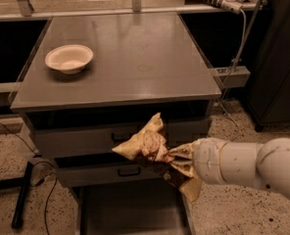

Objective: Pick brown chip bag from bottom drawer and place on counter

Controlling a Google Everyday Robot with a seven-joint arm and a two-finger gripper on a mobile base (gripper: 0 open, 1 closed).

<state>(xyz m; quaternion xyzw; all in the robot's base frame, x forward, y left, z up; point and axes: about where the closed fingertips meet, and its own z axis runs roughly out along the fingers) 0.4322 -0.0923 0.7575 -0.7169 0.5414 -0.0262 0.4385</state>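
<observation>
One white bowl [69, 58] sits on the counter [135, 67] near its left edge; below it are two shallow drawers [76, 142], each with a black handle [129, 171], the upper one partly covered; the bottom drawer [130, 212] stands pulled out, its floor dim and cut off below; one brown chip bag [144, 143] hangs in front of the shallow drawers, above the open one; my gripper [180, 158] is clamped on its right end, only its fingertips buried in crumpled foil; my arm [253, 164] runs off at the right

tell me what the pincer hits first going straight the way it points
The pincer, shut on the brown chip bag, points left. The bag would probably brush the upper drawer front first, though depth is unclear and it may pass free in front.
</observation>
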